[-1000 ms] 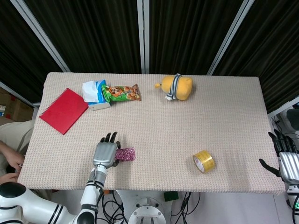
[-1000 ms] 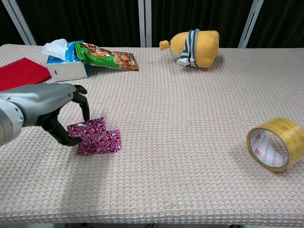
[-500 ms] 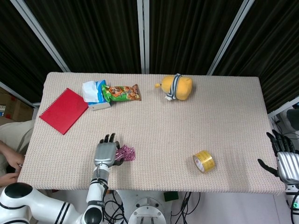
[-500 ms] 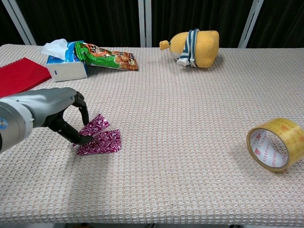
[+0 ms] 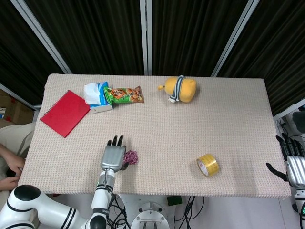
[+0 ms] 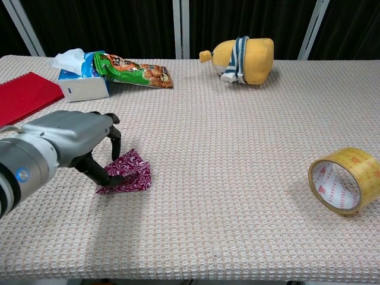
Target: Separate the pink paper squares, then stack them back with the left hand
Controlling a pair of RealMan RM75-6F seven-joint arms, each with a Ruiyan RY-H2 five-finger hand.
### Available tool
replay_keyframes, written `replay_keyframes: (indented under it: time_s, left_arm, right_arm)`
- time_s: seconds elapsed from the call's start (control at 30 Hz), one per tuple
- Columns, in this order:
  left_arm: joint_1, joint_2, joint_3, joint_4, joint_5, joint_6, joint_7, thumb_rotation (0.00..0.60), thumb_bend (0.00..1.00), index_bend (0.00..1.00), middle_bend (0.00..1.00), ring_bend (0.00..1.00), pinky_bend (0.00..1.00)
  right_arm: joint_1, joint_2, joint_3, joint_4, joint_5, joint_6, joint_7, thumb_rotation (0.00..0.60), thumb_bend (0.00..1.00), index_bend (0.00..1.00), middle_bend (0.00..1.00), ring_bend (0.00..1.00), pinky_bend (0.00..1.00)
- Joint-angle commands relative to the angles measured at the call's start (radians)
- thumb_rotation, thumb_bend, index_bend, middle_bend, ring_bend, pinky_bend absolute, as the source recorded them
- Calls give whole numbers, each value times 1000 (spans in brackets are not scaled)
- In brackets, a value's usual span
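Two pink patterned paper squares (image 5: pixel 131 157) (image 6: pixel 130 173) lie near the table's front left, one overlapping the other. My left hand (image 5: pixel 113 156) (image 6: pixel 70 144) is just left of them and touches the upper square with thumb and fingertips (image 6: pixel 114 179) apart, its edge slightly raised above the lower square. My right hand (image 5: pixel 294 164) hangs beyond the table's right edge with fingers apart and nothing in it; the chest view does not show it.
A yellow tape roll (image 5: pixel 208 165) (image 6: pixel 344 180) lies front right. A yellow plush toy (image 5: pixel 180 89) (image 6: pixel 243 60), a green snack bag (image 5: pixel 124 94) (image 6: pixel 133 70), a tissue box (image 5: pixel 95 96) (image 6: pixel 80 80) and a red notebook (image 5: pixel 65 112) (image 6: pixel 27 95) sit at the back and left.
My left hand moved right and pushed the left pink square over the other one. The right hand barely shifted.
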Motion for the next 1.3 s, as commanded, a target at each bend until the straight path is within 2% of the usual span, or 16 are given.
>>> replay_keyframes:
  time_s: [0.03, 0.33, 0.67, 0.9, 1.3]
  left_arm:
    - [-6, 6, 24, 8, 20, -24, 17, 479, 263, 507, 43, 0, 154]
    - [-12, 16, 39, 25, 40, -71, 37, 488, 263, 486, 43, 0, 150]
    - [-13, 23, 34, 29, 36, -87, 58, 491, 263, 467, 43, 0, 147]
    - [-11, 20, 32, 32, 18, -85, 78, 487, 263, 355, 43, 0, 146]
    - [-6, 27, 24, 4, -11, -82, 89, 488, 263, 259, 43, 0, 146]
  right_arm:
    - [0, 0, 0, 0, 0, 0, 0, 600, 527, 0, 0, 0, 0]
    - [-2, -1, -1, 2, 1, -1, -3, 600, 527, 0, 0, 0, 0]
    - [-2, 2, 0, 2, 4, -2, -4, 600, 526, 0, 0, 0, 0]
    - [-3, 2, 1, 3, 6, -1, -3, 600, 526, 0, 0, 0, 0]
    - [-3, 8, 2, -8, 4, 2, -10, 600, 526, 0, 0, 0, 0]
